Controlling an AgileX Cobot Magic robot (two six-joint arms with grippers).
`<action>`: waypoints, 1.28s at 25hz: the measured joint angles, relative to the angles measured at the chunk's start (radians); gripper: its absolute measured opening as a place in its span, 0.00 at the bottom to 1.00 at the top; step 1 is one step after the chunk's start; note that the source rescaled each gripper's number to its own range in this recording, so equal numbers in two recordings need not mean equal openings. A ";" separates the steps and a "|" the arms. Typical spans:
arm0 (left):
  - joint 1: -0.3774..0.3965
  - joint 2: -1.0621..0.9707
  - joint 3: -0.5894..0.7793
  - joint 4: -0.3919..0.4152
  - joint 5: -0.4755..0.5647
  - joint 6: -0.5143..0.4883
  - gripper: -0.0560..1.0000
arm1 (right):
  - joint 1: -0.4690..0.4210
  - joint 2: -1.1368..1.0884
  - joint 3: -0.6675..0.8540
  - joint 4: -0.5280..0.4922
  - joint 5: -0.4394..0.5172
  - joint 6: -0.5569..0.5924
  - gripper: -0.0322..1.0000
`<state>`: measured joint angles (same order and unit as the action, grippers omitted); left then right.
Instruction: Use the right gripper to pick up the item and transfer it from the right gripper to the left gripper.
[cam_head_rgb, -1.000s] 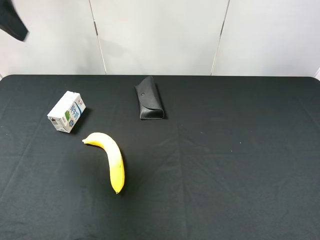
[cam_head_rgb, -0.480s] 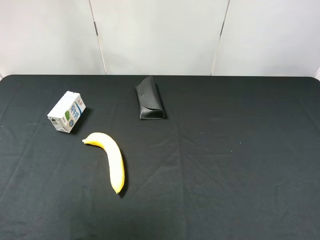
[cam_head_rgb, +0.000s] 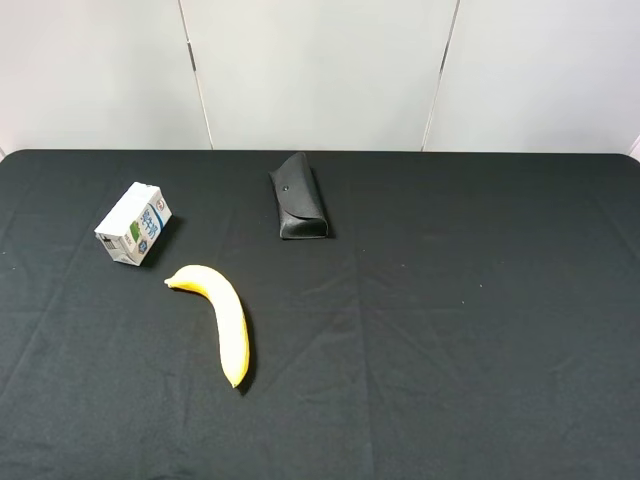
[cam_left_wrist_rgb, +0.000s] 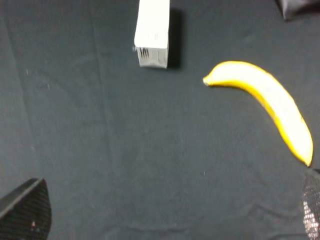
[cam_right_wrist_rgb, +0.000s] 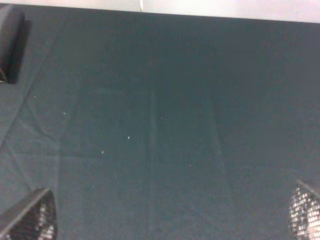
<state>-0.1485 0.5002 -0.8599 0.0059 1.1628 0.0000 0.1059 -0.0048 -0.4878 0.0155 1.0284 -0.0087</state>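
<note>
Both end effectors of mine hang spread wide and empty: the left end effector (cam_left_wrist_rgb: 165, 212) above the black cloth-covered counter (cam_head_rgb: 450, 330), with the small white milk carton (cam_left_wrist_rgb: 152, 34) ahead beside the yellow banana (cam_left_wrist_rgb: 265, 102); the right end effector (cam_right_wrist_rgb: 170, 212) well apart.

On my overhead feed, the small white milk carton with blue lettering (cam_head_rgb: 133, 223) lies on its side at the far left of the black cloth-covered tabletop (cam_head_rgb: 470, 330). The curved yellow banana (cam_head_rgb: 219, 316) lies just nearer and to its right, apart from it. The black glasses case (cam_head_rgb: 298, 208) sits farther back, right of the carton, near the middle. Neither hand shows overhead; my left wrist feed sees carton and banana side by side.
</note>
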 joint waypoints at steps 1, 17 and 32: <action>0.000 -0.048 0.036 0.000 0.000 -0.007 1.00 | 0.000 0.000 0.000 0.000 0.000 0.000 1.00; 0.000 -0.504 0.330 0.002 -0.003 -0.010 1.00 | 0.000 0.000 0.000 0.000 0.000 0.000 1.00; 0.000 -0.504 0.371 0.029 -0.101 -0.010 1.00 | 0.000 0.000 0.000 0.000 0.000 0.000 1.00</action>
<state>-0.1485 -0.0036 -0.4886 0.0352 1.0615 -0.0098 0.1059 -0.0048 -0.4878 0.0155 1.0284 -0.0087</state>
